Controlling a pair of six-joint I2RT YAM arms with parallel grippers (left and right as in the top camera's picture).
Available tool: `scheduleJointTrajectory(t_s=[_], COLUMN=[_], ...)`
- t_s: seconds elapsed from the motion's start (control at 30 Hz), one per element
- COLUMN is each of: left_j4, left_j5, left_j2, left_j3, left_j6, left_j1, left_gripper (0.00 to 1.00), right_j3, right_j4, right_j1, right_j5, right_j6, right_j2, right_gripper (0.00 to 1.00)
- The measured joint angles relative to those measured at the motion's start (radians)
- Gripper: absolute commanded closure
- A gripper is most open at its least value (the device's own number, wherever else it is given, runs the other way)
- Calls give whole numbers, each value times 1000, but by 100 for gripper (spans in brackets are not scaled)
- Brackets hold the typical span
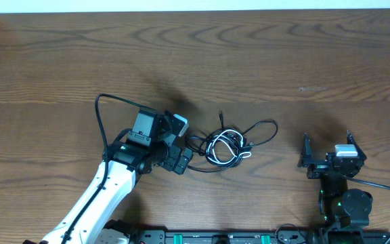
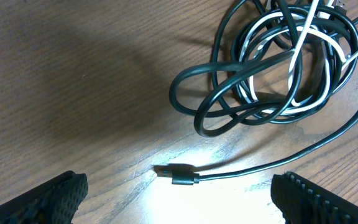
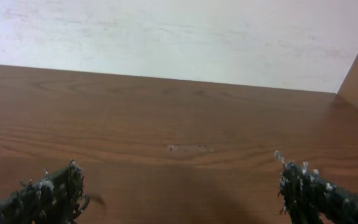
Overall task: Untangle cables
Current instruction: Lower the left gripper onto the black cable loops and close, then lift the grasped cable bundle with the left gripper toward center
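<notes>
Overhead view shows the wooden table (image 1: 263, 61) bearing all items. The left gripper (image 1: 181, 144) stands spread wide, holding nothing, just beside the left side of the tangle. The right gripper (image 1: 328, 144) is likewise wide apart and empty, well off to the right. The cables (image 1: 225, 146), black with one white, lie knotted between the grippers. One black plug (image 2: 178, 173) rests flat on the wood ahead of the left gripper's fingers (image 2: 55, 199).

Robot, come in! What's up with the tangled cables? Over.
Thin black and white cables knotted on wooden table. Left gripper open, empty, beside them. Right gripper open, empty, farther off. Nothing blocking.
</notes>
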Motion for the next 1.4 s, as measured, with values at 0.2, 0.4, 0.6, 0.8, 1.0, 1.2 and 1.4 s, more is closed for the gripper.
scheduleJointTrajectory(t_s=[0.2,0.4,0.6,0.8,1.0,1.2,1.4], left_j4=[-1,-15,-21,-5,66,159,197], left_j5=[-2,-2,-2,-2,-2,27,40], left_j2=[0,0,27,145,169,168,168], left_j3=[0,0,0,0,0,0,1], left_j6=[0,0,0,0,-3,-11,-20], left_j1=[0,0,0,-5,-58,-112,-136], left_gripper=[1,1,1,1,1,1,1], right_j3=[0,0,0,0,0,0,0], right_j4=[0,0,0,0,0,0,0], right_j1=[0,0,0,0,0,0,0], right_j5=[0,0,0,0,0,0,0], right_j6=[0,0,0,0,0,0,0], right_j2=[0,0,0,0,0,0,0], right_gripper=[1,1,1,1,1,1,1])
